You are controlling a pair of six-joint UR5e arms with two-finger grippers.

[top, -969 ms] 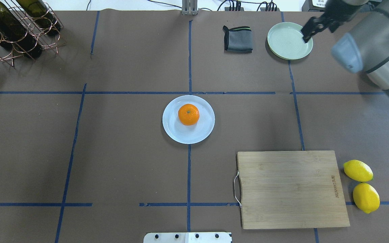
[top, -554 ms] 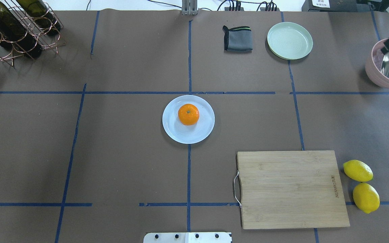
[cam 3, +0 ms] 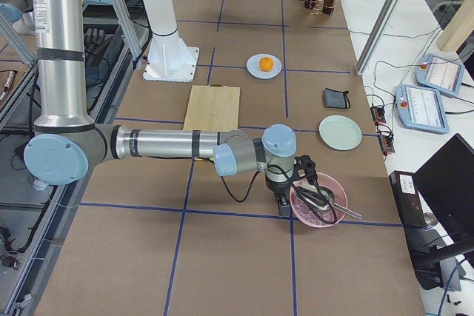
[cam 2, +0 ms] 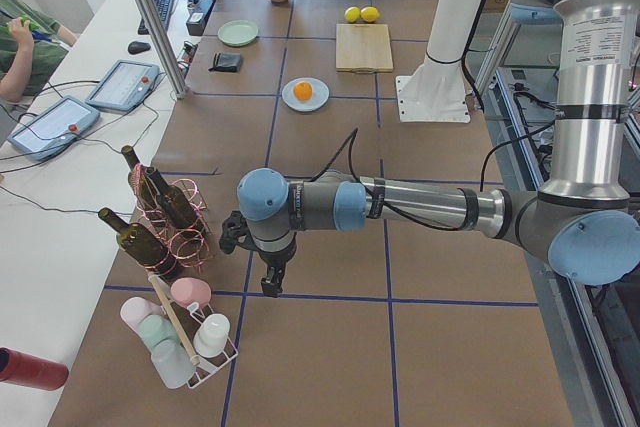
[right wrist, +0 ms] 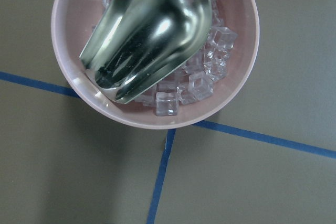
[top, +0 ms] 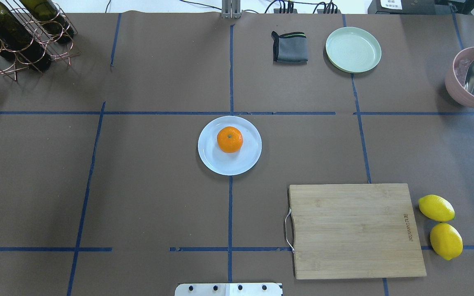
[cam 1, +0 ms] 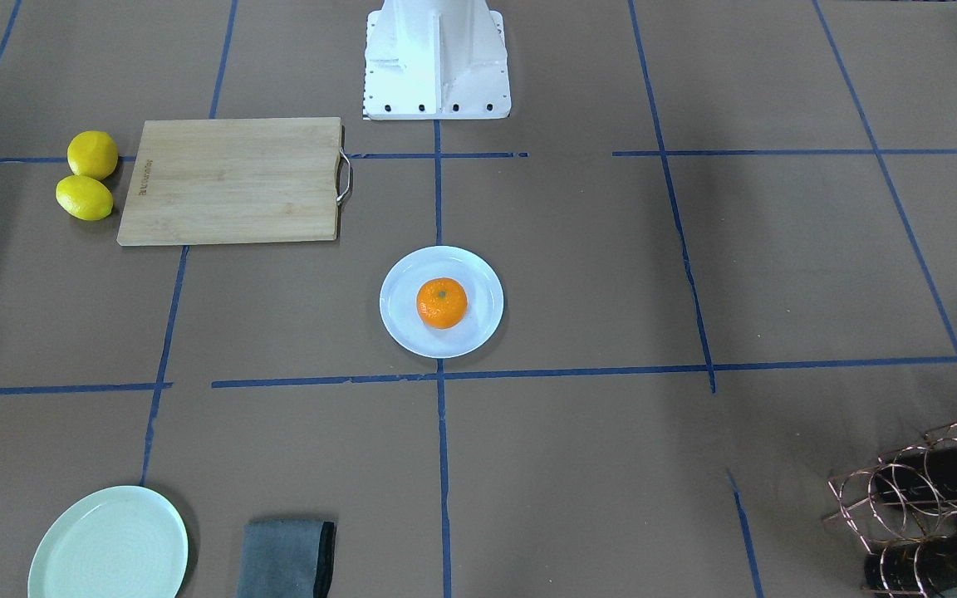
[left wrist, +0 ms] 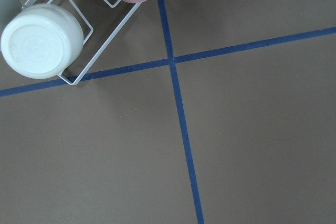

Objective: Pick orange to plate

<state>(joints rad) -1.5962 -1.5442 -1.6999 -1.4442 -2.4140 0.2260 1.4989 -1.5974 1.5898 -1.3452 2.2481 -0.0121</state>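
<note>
Centre of table (top: 138, 185): orange (top: 229, 139) rests on the plate (top: 245, 162), a touch toward 12 o'clock of the plate's middle as seen from behind the robot, stem dot up, nothing touching it. Board (top: 356, 230) lies at 4 o'clock from the plate, lemons (top: 436, 208) just past it, green plate (top: 353, 49) at 1 o'clock. At one table end the left gripper (cam 2: 268, 285) hangs over bare paper near the cup rack (cam 2: 185, 347). At the other end the right gripper (cam 3: 284, 209) hangs beside the pink bowl (top: 453, 91). Both show side-on only, so I cannot tell how far either pincer is open, but neither carries anything. Judgement: placing looks done. Next move calls only for keeping both arms clear of the plate.
</note>
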